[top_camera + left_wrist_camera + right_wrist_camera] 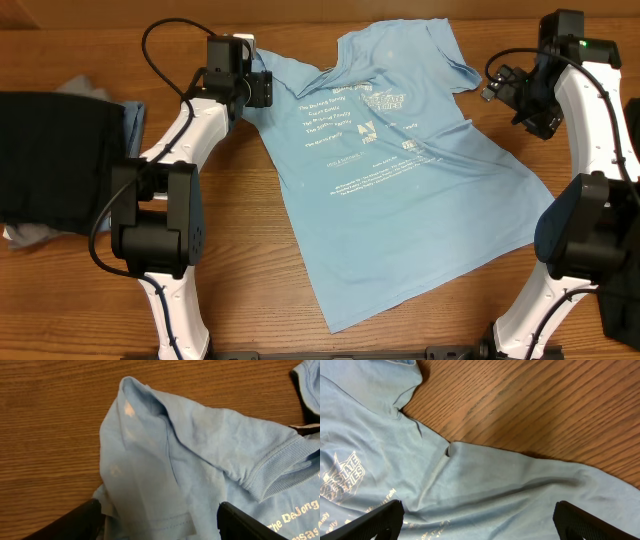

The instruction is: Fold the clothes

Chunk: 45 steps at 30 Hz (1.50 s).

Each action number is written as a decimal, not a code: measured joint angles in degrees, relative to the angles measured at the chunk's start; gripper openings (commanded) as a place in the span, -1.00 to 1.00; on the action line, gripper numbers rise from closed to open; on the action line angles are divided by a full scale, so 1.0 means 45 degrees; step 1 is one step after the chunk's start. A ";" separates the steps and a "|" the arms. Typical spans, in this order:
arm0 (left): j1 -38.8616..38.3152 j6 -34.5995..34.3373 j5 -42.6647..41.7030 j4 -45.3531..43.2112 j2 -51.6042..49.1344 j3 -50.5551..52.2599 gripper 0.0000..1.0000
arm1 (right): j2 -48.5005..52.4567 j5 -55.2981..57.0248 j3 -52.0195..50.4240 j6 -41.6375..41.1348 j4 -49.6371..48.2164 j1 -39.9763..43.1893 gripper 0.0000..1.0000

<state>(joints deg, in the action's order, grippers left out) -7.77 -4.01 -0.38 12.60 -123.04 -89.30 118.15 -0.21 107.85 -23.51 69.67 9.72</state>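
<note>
the left gripper (160,510) was open wide and gripped nothing; the bunched sleeve of the light blue t-shirt (400,190) lay between its fingers. the right gripper (479,510) gaped fully, empty, with the shirt's side spread flat on the wooden table (545,405) beneath and between its fingers.

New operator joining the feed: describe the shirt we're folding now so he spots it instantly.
Start at the middle of the wooden table. The light sky-blue T-shirt lies spread out there, collar away from the robot, white lettering facing up. The other clothes sit bunched at the table's left edge under a black garment; only this one lies open with print showing.
</note>
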 measured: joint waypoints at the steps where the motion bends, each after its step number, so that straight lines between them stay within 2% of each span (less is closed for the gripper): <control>1: 0.0000 0.0000 -0.0010 0.0010 -0.0024 0.0000 0.52 | 0.0000 0.0000 0.0000 -0.0010 0.0000 0.0000 1.00; 5: -0.0019 -0.0005 -0.0010 0.0117 -0.0277 0.0000 0.22 | 0.0000 0.0000 0.0000 0.0000 0.0000 0.0005 1.00; 9: -0.0015 0.0044 -0.0010 0.0267 -0.0398 0.0000 0.25 | 0.0000 -0.0005 0.0000 -0.0005 -0.0005 0.0000 1.00; 11: -0.0015 0.0049 -0.0010 0.0262 -0.0398 0.0000 0.19 | 0.0000 0.0000 0.0000 0.0000 0.0005 0.0000 1.00; 17: -0.0015 0.0267 0.0238 0.0452 -0.0398 0.0000 -0.26 | 0.0000 0.0000 0.0000 -0.0005 0.0000 0.0000 1.00; 19: -0.0015 0.0311 0.0330 0.0554 -0.0398 0.0000 -0.58 | 0.0000 0.0000 0.0000 0.0000 0.0005 0.0000 1.00; 23: -0.0015 0.0413 0.0389 0.0583 -0.0398 0.0000 -0.78 | 0.0000 0.0000 0.0000 0.0000 0.0000 0.0000 1.00; 24: -0.0015 0.0432 0.0389 0.0583 -0.0398 0.0000 -0.92 | 0.0000 0.0000 0.0000 0.0000 0.0000 0.0000 1.00; 34: -0.0015 0.0670 0.0748 0.1171 -0.0398 -0.0330 -0.92 | 0.0000 0.0000 0.0000 0.0000 0.0000 0.0000 1.00; 45: 0.0146 0.0335 0.3492 0.4065 -0.0384 -0.3133 -0.92 | 0.0000 0.0000 0.0000 -0.0005 0.0005 0.0000 1.00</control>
<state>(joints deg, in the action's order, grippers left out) -7.11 -2.50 15.33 30.89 -124.77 -103.39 118.15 -0.21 107.85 -23.53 69.69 9.72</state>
